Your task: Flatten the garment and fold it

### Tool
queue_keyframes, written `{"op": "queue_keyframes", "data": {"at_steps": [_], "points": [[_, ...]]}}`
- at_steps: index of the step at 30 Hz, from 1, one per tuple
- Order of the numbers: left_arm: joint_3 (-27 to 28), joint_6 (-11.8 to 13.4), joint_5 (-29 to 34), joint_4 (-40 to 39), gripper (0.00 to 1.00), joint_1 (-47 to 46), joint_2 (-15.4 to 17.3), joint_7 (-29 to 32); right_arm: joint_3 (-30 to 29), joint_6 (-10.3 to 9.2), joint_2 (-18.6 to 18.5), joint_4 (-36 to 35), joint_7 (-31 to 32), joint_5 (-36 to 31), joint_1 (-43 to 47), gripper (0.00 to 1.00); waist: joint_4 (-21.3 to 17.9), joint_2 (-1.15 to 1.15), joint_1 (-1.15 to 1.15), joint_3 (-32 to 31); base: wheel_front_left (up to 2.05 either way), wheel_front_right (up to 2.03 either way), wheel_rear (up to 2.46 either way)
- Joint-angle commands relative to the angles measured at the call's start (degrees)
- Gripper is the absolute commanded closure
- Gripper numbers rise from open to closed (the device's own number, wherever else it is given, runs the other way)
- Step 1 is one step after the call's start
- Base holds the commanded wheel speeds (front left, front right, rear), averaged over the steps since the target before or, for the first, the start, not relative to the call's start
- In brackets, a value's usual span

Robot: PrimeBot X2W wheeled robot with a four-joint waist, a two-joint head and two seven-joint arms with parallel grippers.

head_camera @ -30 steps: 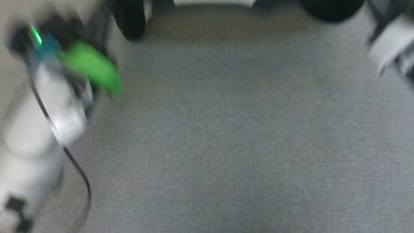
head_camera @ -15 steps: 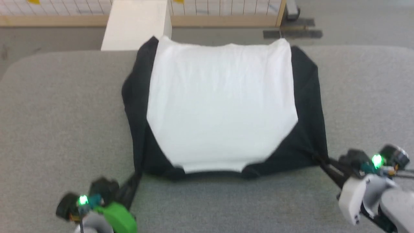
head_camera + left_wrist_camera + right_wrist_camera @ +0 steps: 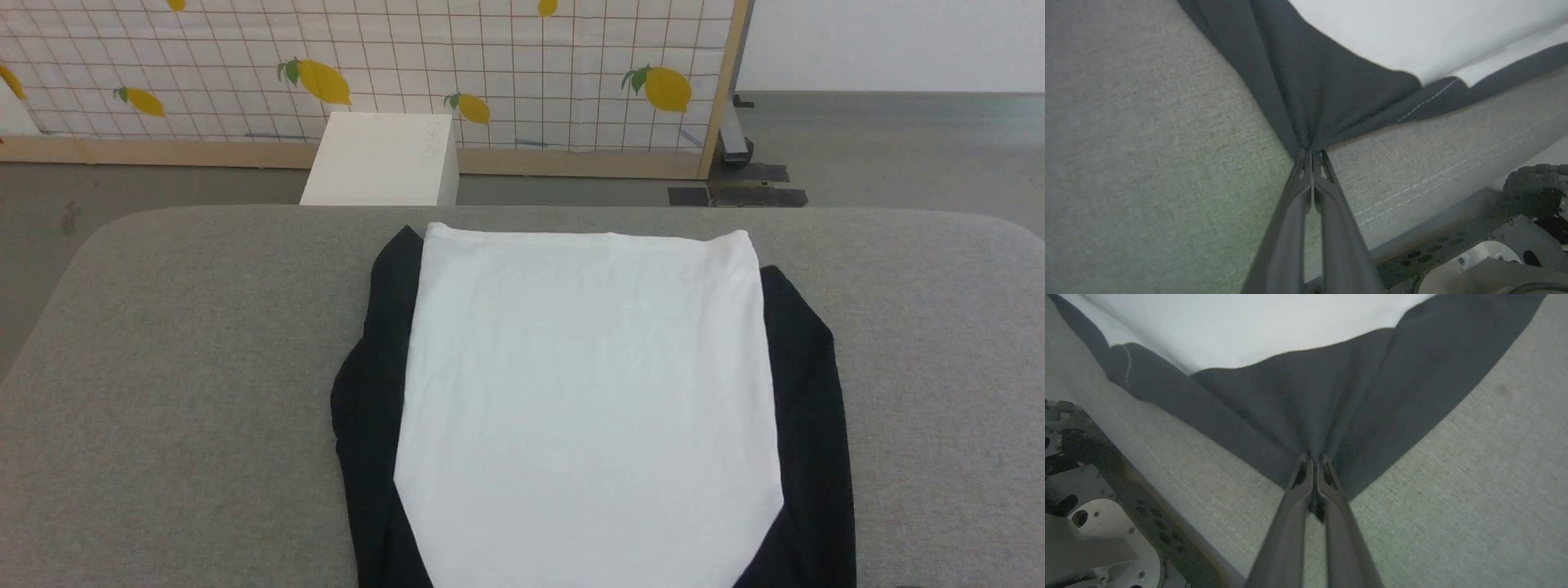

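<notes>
The garment (image 3: 588,408) lies spread on the grey fabric-covered table (image 3: 180,343). Its white body panel faces up, nearly smooth, with a black sleeve folded in along each side. Its far edge stops just short of the table's far rim, and its near end runs off the bottom of the head view.

At the garment's near left corner the left end effector (image 3: 1312,154) has its two dark fingers pressed together, clamped on a pinch of black fabric that fans out in taut creases. A line of white stitching runs along a black band beside the white panel there. It is probably the collar trim, though the view is too soft to be sure. At the near right corner the right end effector (image 3: 1312,459) is likewise closed on a bunch of black cloth.

Beyond the garment's far edge, off the table, a plain white box (image 3: 380,159) stands on the grey floor (image 3: 898,147) — whether it holds anything cannot be told. Behind it stands a gridded screen (image 3: 490,49) printed with yellow lemons. Below the garment's near edge, past the table's seamed side, the robot's base (image 3: 1086,522) shows.
</notes>
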Motion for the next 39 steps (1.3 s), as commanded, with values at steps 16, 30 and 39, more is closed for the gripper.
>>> {"op": "queue_keyframes", "data": {"at_steps": [16, 30, 39], "points": [[0.40, -0.06, -0.82, 1.01, 0.00, -0.31, -0.67, -1.23, -11.36, -0.12, 6.53, -2.54, -0.12, -2.92, 6.32, 0.00, 1.77, 0.00, 0.01, -0.76, 0.00, 0.00, 0.00], [14.20, 8.98, 2.81, -13.55, 0.00, -9.81, 5.56, -8.26, -33.87, -0.12, 15.96, -21.11, -3.36, -10.50, 4.60, 0.00, 1.30, 0.00, 0.01, 2.73, 0.00, 0.00, 0.00], [19.49, 9.72, 6.68, -8.67, 0.00, -26.67, 2.72, -8.81, -42.11, -0.12, 29.31, -28.70, -9.25, -14.67, -0.23, 0.00, -2.07, 0.00, 0.01, 11.90, 0.00, 0.00, 0.00]]}}
